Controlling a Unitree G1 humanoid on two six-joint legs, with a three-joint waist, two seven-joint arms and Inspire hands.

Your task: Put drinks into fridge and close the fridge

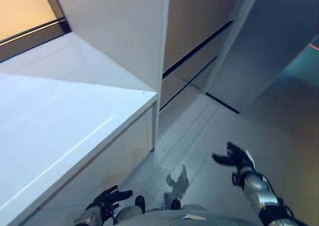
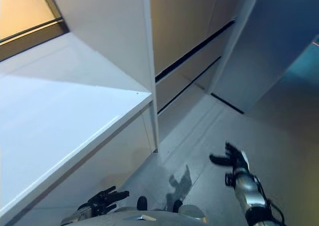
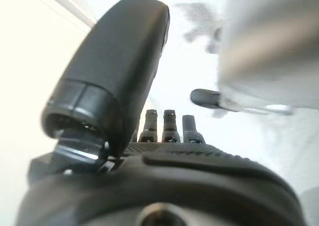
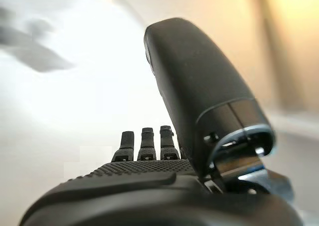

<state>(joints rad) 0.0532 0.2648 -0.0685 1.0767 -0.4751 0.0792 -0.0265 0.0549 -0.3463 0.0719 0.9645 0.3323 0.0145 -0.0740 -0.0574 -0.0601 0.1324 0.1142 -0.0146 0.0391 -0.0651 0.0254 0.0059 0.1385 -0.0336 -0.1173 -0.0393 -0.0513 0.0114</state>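
My left hand [image 1: 107, 198] hangs low beside the white counter, fingers straight, holding nothing; its wrist view shows its fingers [image 3: 169, 126] extended over pale floor. My right hand [image 1: 234, 157] is raised over the grey floor to the right, fingers spread and empty; its wrist view shows straight fingers [image 4: 147, 141]. I see no drink in any view. Tall pale cabinet fronts [image 1: 199, 31] with dark gaps stand ahead.
A white counter [image 1: 60, 116] runs along my left, with a white upright panel [image 1: 124, 26] at its far end. A dark grey wall panel [image 1: 279, 41] stands to the right. The grey floor [image 1: 199, 141] lies between them.
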